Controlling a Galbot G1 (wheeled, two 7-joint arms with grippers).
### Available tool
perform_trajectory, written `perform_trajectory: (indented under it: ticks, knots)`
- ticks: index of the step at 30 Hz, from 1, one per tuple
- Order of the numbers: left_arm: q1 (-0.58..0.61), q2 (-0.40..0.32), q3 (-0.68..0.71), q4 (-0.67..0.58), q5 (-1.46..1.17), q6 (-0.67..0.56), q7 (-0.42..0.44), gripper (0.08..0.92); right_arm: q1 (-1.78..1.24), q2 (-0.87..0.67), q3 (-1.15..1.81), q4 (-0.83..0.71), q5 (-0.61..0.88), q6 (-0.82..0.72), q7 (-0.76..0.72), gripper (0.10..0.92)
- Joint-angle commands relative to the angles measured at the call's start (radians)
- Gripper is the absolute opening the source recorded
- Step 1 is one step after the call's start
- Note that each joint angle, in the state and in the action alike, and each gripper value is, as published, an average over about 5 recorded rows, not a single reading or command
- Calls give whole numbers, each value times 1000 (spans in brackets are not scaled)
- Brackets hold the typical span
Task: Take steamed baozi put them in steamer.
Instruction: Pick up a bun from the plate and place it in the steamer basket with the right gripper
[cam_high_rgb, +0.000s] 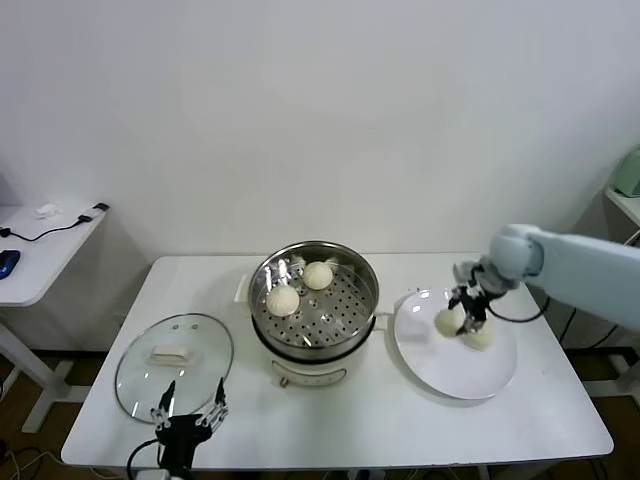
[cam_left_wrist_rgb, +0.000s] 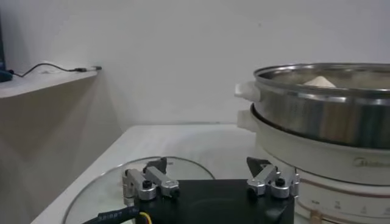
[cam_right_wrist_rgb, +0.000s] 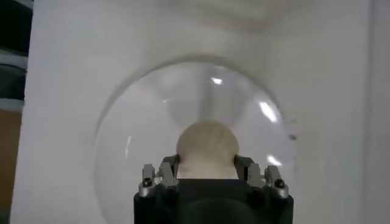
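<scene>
Two steamed baozi (cam_high_rgb: 283, 300) (cam_high_rgb: 318, 275) lie on the perforated tray of the steamer (cam_high_rgb: 262, 285), a shiny steel pot on a white base at the table's middle. One more sits on the white plate (cam_high_rgb: 450, 375) to its right. My right gripper (cam_high_rgb: 468, 318) is above the plate, shut on another; in the right wrist view this baozi (cam_right_wrist_rgb: 207, 146) fills the gap between the fingers (cam_right_wrist_rgb: 166, 173). My left gripper (cam_high_rgb: 190, 410) waits open and empty near the table's front edge, over the glass lid. The steamer (cam_left_wrist_rgb: 323, 115) stands just beside it.
The round glass lid (cam_high_rgb: 140, 375) with a white handle lies flat left of the steamer. A white side table (cam_high_rgb: 40, 250) with a cable and a blue mouse stands at far left. The plate's near rim is close to the table's front right edge.
</scene>
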Motion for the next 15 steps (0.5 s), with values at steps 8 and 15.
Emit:
perform_trajectory:
  ticks: [8,15]
  knots:
    - [5,4,2,-7,6,2,1,823,345,323,134,206,11,413,-244,619]
    - [6,5,0,-5,6,-1,0,823,242,429,42,281,-123,515,-137,619]
